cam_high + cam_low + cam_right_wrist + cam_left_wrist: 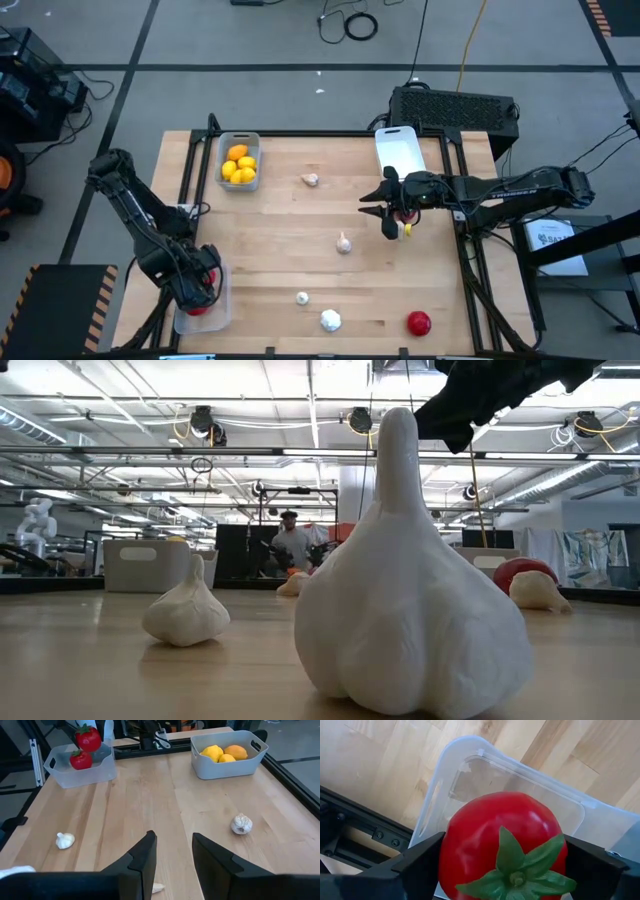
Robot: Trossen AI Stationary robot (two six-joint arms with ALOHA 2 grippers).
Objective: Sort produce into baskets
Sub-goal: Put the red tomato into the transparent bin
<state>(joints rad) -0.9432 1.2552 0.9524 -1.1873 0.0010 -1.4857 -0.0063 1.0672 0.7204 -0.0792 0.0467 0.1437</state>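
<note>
Our left gripper (197,285) hangs over the clear basket (470,765) at the near left corner with a red tomato (502,845) between its spread fingers, still gripped; another red piece (80,760) already lies inside. The tomato looks smooth, light and likely to roll, so we would pinch across its widest part. Our right gripper (172,855) hovers mid-table on the right, jaws slightly parted and empty.

lemons (240,165) in far-left basket (222,148) | tomato (418,322) near-right | garlic (343,243) probably mid-table
</note>
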